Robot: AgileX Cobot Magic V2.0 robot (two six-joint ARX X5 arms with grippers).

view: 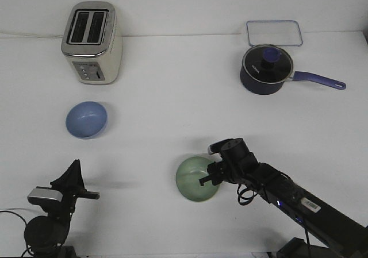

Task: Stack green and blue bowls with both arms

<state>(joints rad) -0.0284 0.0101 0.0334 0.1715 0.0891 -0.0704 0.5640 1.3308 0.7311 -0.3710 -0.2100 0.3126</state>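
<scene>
With the toaster [92, 42] as landmark, the blue bowl [86, 119] sits just in front of it and the green bowl [197, 179] well off toward the right arm, both looking light, rigid and smooth, so best pinched at the rim, where the right gripper [211, 176] is, its fingers slightly open; the left gripper [73, 180] hangs apart, its fingers closed.

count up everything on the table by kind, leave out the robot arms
bowls: 2, the blue bowl and the green bowl
toaster: 1
saucepan with lid: 1
clear rectangular lid or tray: 1
total: 5
</scene>
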